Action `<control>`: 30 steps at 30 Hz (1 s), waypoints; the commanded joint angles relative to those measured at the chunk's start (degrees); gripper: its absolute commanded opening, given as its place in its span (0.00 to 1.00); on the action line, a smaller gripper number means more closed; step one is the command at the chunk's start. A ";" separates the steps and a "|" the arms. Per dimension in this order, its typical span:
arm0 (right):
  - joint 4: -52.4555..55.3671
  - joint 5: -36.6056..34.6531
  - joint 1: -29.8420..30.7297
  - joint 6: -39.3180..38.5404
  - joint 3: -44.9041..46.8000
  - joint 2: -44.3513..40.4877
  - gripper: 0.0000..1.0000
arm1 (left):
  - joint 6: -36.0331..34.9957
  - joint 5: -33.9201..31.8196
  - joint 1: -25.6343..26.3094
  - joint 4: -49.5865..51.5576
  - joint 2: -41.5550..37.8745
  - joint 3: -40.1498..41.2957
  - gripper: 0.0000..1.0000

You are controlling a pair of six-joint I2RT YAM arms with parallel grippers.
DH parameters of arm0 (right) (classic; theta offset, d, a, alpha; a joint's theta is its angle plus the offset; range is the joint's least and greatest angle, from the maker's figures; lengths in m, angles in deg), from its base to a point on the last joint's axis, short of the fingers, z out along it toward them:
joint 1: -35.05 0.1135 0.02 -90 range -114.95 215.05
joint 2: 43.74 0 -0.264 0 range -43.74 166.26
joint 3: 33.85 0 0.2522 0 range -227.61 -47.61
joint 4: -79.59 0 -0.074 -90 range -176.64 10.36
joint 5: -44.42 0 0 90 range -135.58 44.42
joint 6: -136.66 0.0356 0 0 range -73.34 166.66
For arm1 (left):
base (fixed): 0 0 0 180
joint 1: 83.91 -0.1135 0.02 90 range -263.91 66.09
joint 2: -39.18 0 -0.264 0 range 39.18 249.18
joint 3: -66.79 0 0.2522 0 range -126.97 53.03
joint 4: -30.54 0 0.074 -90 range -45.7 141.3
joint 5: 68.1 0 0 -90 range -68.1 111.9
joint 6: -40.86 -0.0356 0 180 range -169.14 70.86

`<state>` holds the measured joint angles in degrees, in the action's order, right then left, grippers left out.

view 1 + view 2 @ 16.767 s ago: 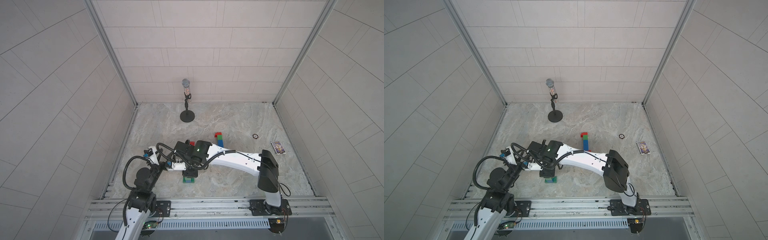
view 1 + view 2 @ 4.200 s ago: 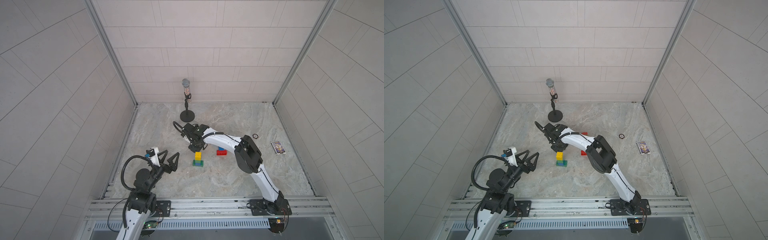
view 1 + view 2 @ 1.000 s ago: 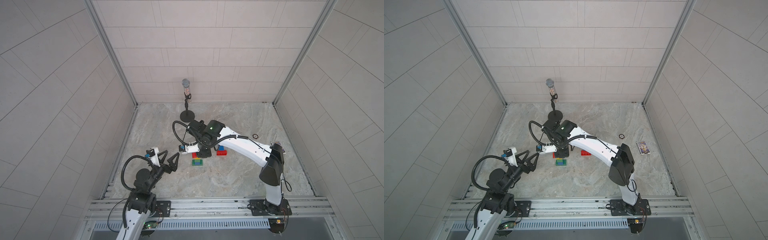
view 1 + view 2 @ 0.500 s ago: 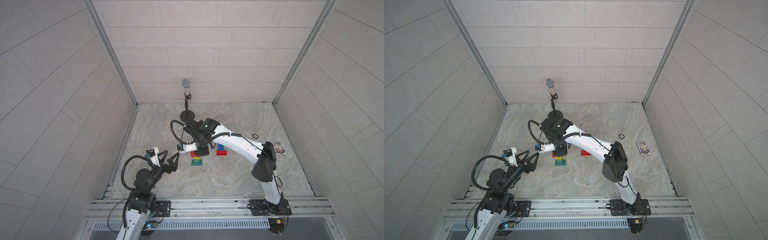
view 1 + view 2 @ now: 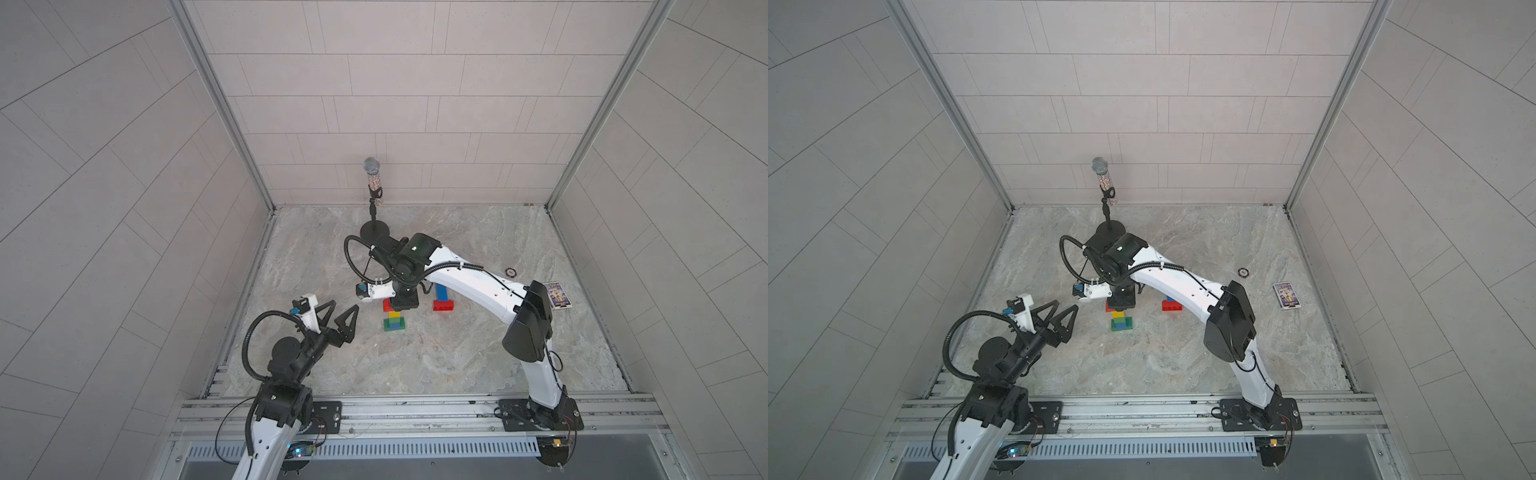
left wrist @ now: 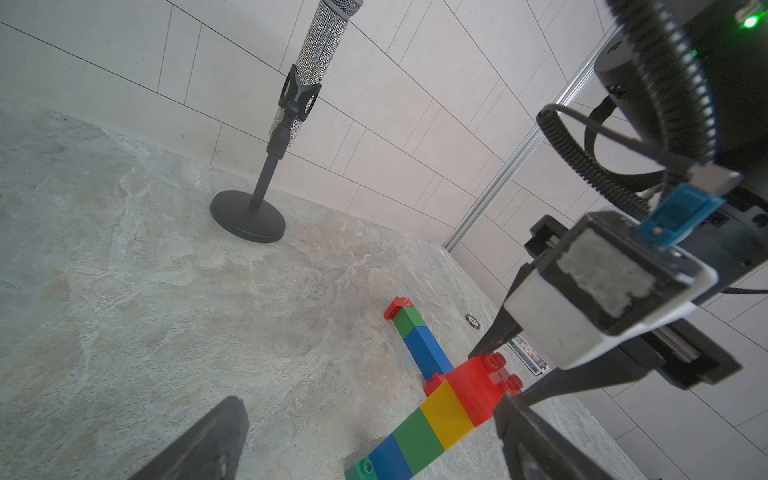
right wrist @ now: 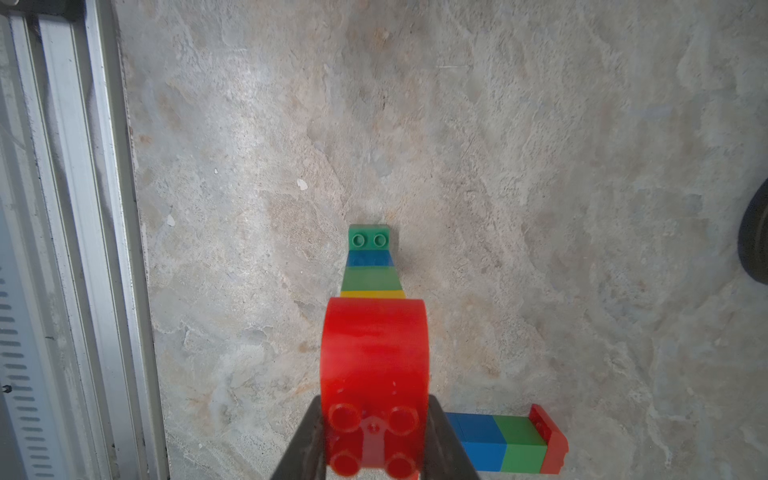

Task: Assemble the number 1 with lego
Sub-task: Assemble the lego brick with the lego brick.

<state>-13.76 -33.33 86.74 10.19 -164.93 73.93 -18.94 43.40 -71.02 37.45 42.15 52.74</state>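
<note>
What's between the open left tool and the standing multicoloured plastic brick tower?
Nothing: bare marbled tabletop separates the left tool from the multicoloured plastic brick tower, in both top views.

Top views look down; wrist cameras near lego [image 6: 446,409]

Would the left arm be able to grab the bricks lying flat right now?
Probably not easily: the tower and the right gripper holding it stand between the open left gripper and the lying bricks.

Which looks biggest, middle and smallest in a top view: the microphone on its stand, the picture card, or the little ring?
Largest to smallest:
1. microphone on its stand
2. picture card
3. little ring
None look alike.
</note>
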 commanded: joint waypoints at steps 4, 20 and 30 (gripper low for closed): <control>2.48 1.91 -0.04 0.26 0.51 2.51 0.00 | 0.41 -0.17 0.13 -1.09 0.29 0.91 1.00; 3.93 2.90 -0.09 0.08 2.43 7.37 0.00 | 0.39 -0.12 0.16 -1.06 0.20 0.91 1.00; 2.60 3.76 0.12 0.74 5.15 9.86 0.00 | 0.39 -0.15 0.15 -1.08 0.20 0.91 1.00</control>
<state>-13.57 -30.53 85.88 10.74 -164.97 75.63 -18.94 43.35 -71.02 37.45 42.36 52.74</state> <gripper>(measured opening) 0.312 0.997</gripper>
